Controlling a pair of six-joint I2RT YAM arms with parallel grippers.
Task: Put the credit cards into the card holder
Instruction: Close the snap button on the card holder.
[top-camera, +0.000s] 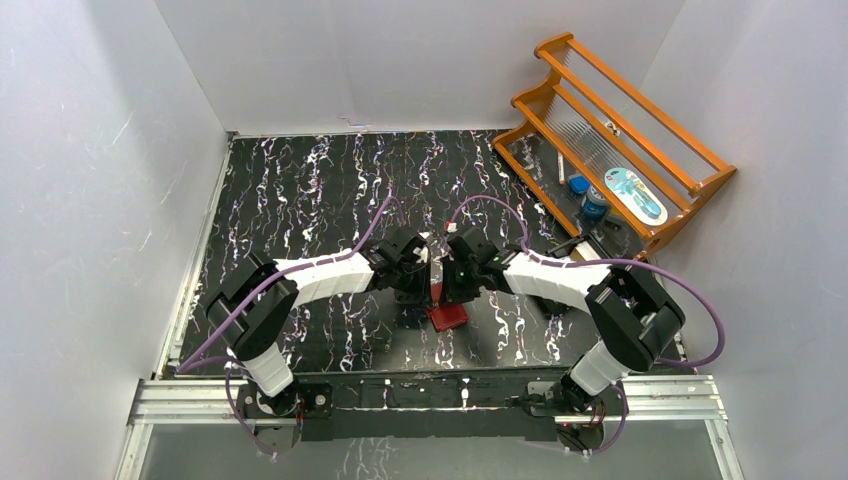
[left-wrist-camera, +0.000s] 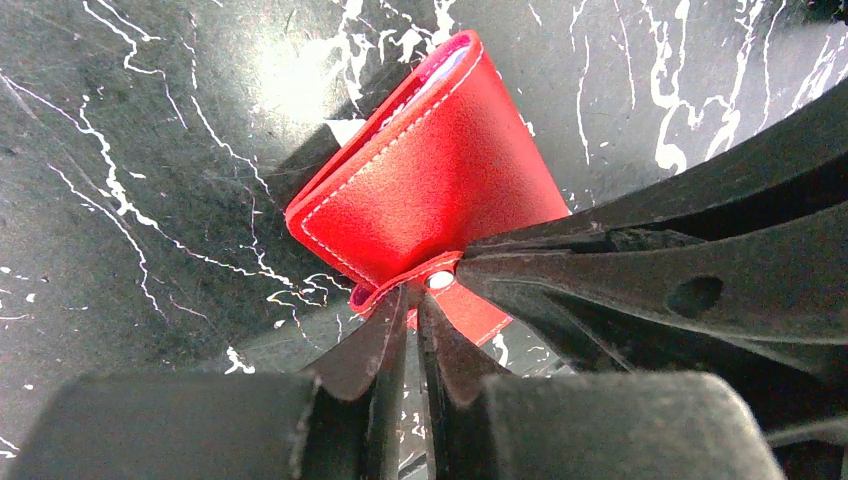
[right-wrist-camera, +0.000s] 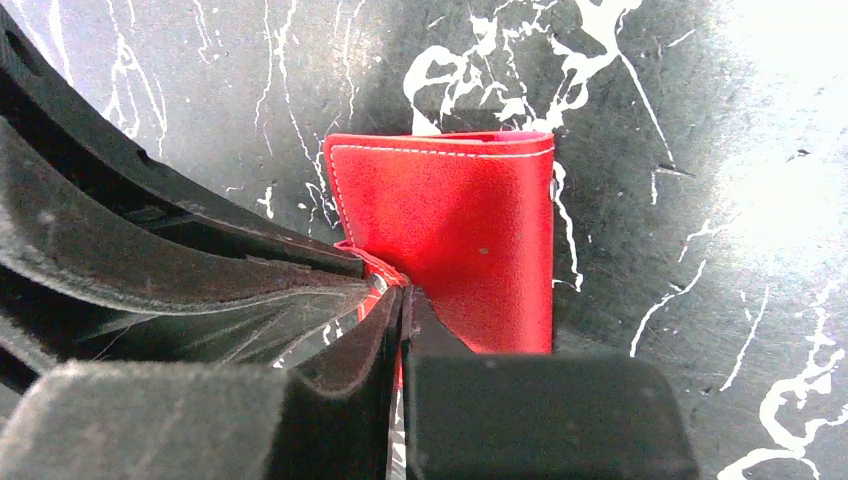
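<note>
The red card holder (top-camera: 447, 316) lies folded shut on the black marbled table, between the two arms. In the left wrist view the card holder (left-wrist-camera: 430, 180) shows white stitching, a snap strap and a pale edge inside its fold. My left gripper (left-wrist-camera: 415, 300) is shut on the strap beside the metal snap (left-wrist-camera: 440, 280). My right gripper (right-wrist-camera: 403, 300) is shut on the same strap from the other side, with the card holder (right-wrist-camera: 470, 230) just beyond its tips. In the top view the left gripper (top-camera: 426, 286) and right gripper (top-camera: 447, 287) meet tip to tip. No separate credit cards are in view.
An orange wooden rack (top-camera: 640, 110) stands at the back right with a blue-capped bottle (top-camera: 595, 205) and a pale blue packet (top-camera: 634, 192) in it. White walls close in the table (top-camera: 300, 190) on three sides.
</note>
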